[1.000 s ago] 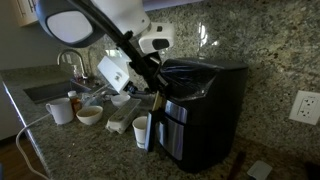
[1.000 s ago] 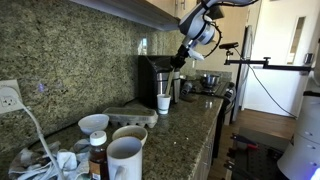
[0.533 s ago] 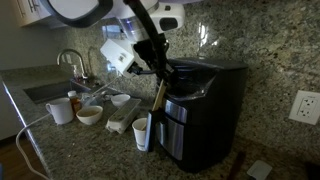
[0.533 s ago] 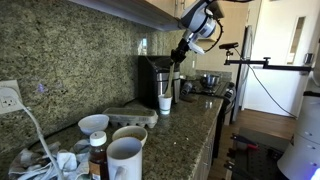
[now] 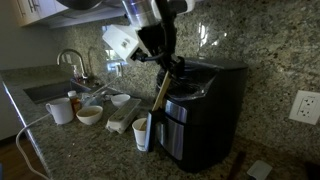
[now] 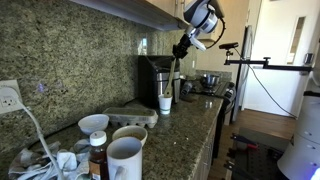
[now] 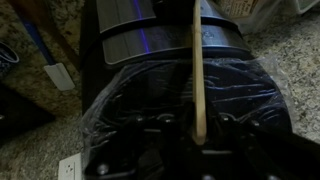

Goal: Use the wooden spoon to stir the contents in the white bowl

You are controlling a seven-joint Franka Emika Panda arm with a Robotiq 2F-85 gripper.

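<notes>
Wooden spoon (image 5: pixel 160 92) hangs nearly upright, clamped in the closed pincer (image 5: pixel 168 63) before the air fryer (image 5: pixel 210 115); white bowl (image 5: pixel 89 116) sits on the counter (image 5: pixel 70 150), well apart from that machine. Pickup seems done; carrying and stirring remain.

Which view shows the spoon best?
Wrist view: the spoon runs large and sharp down mid-frame. In an exterior view it is small, slanting down from the pincer before the air fryer. In an exterior view past the pincer, it is small but still visible.
</notes>
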